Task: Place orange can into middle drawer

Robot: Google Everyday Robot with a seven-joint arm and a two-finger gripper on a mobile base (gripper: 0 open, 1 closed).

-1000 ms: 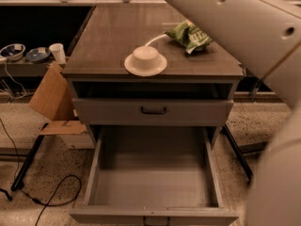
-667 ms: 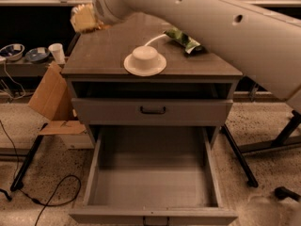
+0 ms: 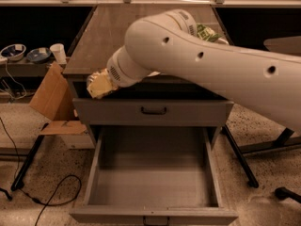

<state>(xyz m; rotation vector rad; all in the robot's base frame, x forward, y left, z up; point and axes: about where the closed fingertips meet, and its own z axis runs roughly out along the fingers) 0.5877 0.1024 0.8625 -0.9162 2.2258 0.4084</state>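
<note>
My gripper (image 3: 101,84) is at the end of the big white arm, at the cabinet's front left corner, level with the tabletop's edge. It holds a small mottled orange-gold and pale thing, the orange can (image 3: 99,86); the fingers themselves are hard to make out around it. The middle drawer (image 3: 153,187) is pulled wide open below, a deep grey box with tall side walls, a bare floor and nothing in it. The can hangs above and to the left of the drawer's back left corner.
A shut shallower drawer front with a black handle (image 3: 154,110) sits above the open drawer. A green snack bag (image 3: 207,32) peeks out behind the arm on the tabletop. A cardboard flap (image 3: 51,98), a paper cup (image 3: 58,53) and bowls (image 3: 13,52) stand left. Cables lie on the floor.
The arm has swung from above the tabletop's back left corner down to the cabinet's front left edge, carrying the orange-gold thing. The arm now hides the white bowl.
</note>
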